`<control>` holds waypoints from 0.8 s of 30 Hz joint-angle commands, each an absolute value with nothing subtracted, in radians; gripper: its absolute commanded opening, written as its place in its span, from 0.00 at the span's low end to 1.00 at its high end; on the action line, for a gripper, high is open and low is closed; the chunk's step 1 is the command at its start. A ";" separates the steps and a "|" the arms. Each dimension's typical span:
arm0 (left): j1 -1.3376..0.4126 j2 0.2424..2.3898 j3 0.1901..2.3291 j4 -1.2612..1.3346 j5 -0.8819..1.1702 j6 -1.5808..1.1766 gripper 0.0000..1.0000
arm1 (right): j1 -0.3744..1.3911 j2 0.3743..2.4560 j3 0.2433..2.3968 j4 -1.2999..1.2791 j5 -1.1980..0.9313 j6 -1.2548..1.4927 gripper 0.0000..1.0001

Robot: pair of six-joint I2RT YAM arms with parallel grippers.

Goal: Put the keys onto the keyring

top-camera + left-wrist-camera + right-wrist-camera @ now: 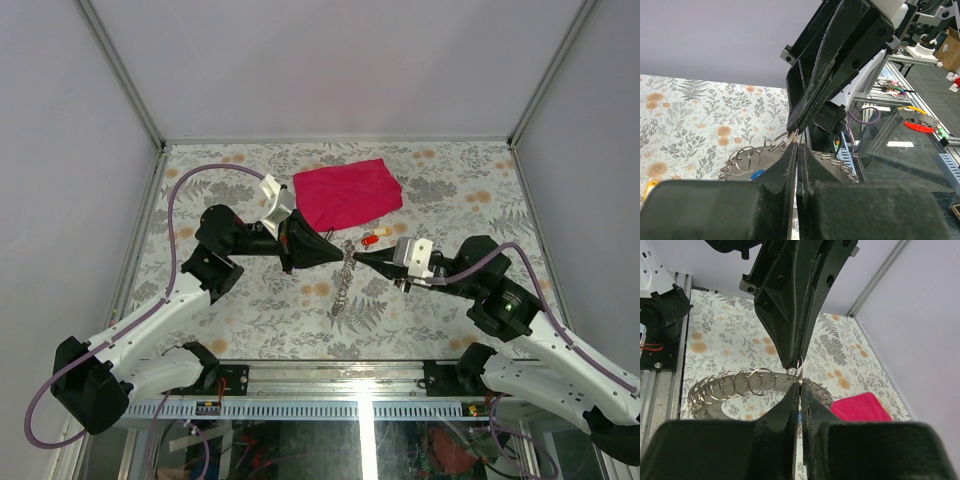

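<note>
L claw (338, 257) & R claw (362, 259) are both pinched tight, tip to tip. As far as we can tell, each nips the same small split ring at the edge of the large flat shiny silver band. The band trails from the tips back toward the arm bases, w/ a row of small silver split rings (735, 384) strung along it. We can't make out any key on it, and a small red-and-yellow piece (372, 238) lies just beyond the R claw, so we judge it early: ring gripped, threading still to do.
</note>
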State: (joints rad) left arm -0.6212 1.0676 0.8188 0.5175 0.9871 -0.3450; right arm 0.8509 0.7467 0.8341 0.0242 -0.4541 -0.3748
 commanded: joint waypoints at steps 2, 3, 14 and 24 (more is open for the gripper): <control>-0.620 1.045 0.858 0.561 0.981 -0.338 0.00 | 0.854 0.704 0.815 0.088 -0.421 -0.334 0.06; -0.621 1.045 0.857 0.562 0.980 -0.339 0.00 | 0.854 0.700 0.809 0.094 -0.417 -0.330 0.06; -0.620 1.046 0.862 0.565 0.984 -0.343 0.00 | 0.854 0.706 0.758 0.227 -0.258 -0.099 0.08; -0.621 1.049 0.864 0.557 0.988 -0.342 0.00 | 0.854 0.734 0.812 0.199 -0.125 0.099 0.25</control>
State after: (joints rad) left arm -0.6212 1.0672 0.8192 0.5171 0.9863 -0.3450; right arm 0.8509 0.7193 0.7528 0.1814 -0.2008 0.0040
